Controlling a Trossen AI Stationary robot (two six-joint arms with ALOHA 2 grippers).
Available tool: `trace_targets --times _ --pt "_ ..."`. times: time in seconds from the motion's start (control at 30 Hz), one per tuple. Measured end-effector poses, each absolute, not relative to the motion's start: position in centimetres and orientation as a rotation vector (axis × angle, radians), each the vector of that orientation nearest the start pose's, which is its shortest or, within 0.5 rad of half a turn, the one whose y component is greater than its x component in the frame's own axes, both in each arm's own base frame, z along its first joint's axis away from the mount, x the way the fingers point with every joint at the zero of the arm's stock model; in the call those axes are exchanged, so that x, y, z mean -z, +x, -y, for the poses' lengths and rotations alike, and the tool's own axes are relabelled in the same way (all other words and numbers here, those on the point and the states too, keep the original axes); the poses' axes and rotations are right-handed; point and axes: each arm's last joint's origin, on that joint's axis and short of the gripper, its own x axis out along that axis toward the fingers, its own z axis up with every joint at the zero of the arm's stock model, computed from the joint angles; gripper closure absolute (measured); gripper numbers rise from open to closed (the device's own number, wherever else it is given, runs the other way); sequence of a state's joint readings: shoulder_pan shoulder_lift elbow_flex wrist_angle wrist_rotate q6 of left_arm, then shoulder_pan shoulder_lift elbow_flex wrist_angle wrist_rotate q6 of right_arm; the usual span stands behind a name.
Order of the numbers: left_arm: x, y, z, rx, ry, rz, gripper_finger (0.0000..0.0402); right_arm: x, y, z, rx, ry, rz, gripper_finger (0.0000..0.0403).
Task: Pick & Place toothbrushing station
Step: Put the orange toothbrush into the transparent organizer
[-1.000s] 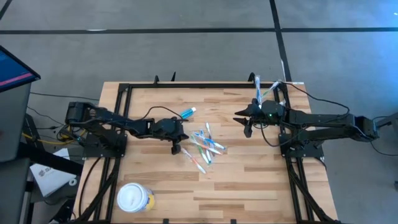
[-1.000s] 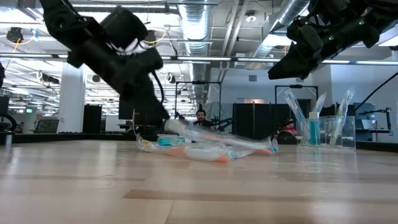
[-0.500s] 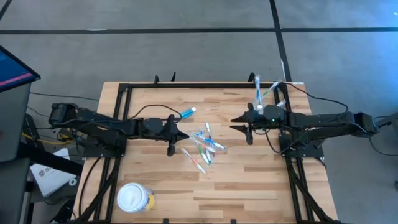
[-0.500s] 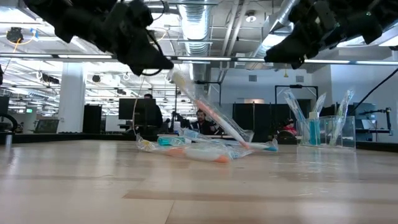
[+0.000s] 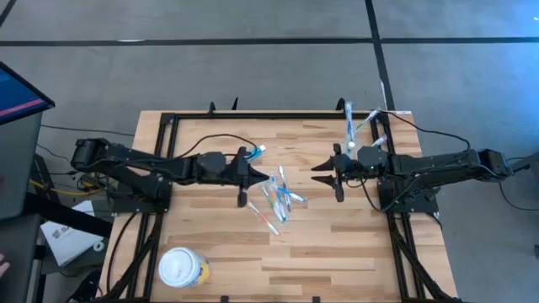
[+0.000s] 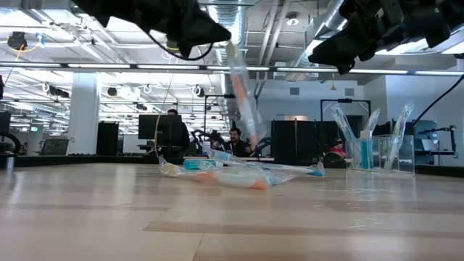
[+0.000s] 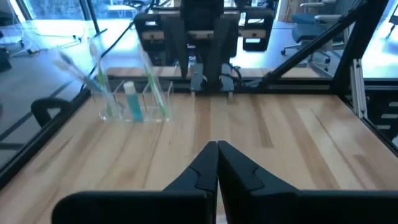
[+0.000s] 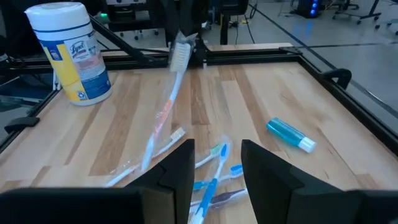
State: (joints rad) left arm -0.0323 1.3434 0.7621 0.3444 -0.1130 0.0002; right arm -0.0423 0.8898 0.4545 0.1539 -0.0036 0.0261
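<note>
My left gripper (image 5: 263,178) is shut on a wrapped white-and-orange toothbrush (image 6: 243,94), high above the pile of toothbrushes (image 5: 278,200) in the middle of the table. My right gripper (image 5: 320,175) is open and empty, raised just right of the pile and facing it. The blue tube with a white cap (image 5: 253,152) lies flat behind my left gripper. The clear tumbler (image 5: 367,128) stands at the far right with several toothbrushes upright in it, and it also shows in the left wrist view (image 7: 130,102). My left gripper pinches the toothbrush at its upper, brush-head end (image 8: 179,55) between its two shut fingers. The toothbrush hangs below the fingers, slanting slightly, and its lower end (image 6: 255,139) is clear of the pile and the table.
A round yellow tub with a white lid (image 5: 182,268) stands near the table's front left corner. A black frame (image 5: 253,116) runs along the table's far edge and sides. Bare wood lies in front of the pile.
My left gripper has gone up and toward the table's right edge with the toothbrush. The toothbrush first rose at its held end while its other end stayed on the pile, and it now hangs clear. My right gripper has shifted slightly toward the pile.
</note>
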Motion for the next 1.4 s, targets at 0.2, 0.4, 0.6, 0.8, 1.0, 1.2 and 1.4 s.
trace_targets --times 0.2,0.4,0.6,0.8,1.0,1.2,1.4 --pt "-25.9 31.8 0.7 -0.076 0.064 -0.240 0.0401 -23.3 19.4 0.8 0.040 0.033 -0.277 0.0281" --pt "-26.9 34.4 0.6 -0.103 0.104 -0.216 0.0401 -23.1 19.6 0.8 0.041 0.039 -0.286 0.0281" --pt "-28.0 36.1 0.6 -0.102 0.145 -0.187 0.0401 -22.0 20.6 0.8 0.041 0.041 -0.333 0.0281" --pt "-27.9 36.5 0.5 -0.118 0.170 -0.200 0.0401 -21.9 21.6 0.7 0.003 0.046 -0.291 0.0281" --pt "-27.9 36.5 0.5 -0.121 0.172 -0.208 0.0401 -23.0 21.9 0.5 -0.063 0.075 -0.258 0.0281" --pt "-27.9 36.5 0.5 -0.129 0.172 -0.207 0.0401 -23.4 22.0 0.5 -0.061 0.098 -0.250 0.0280" --pt "-27.9 36.5 0.4 -0.142 0.173 -0.207 0.0401 -22.9 22.9 0.4 -0.065 0.112 -0.241 0.0280"
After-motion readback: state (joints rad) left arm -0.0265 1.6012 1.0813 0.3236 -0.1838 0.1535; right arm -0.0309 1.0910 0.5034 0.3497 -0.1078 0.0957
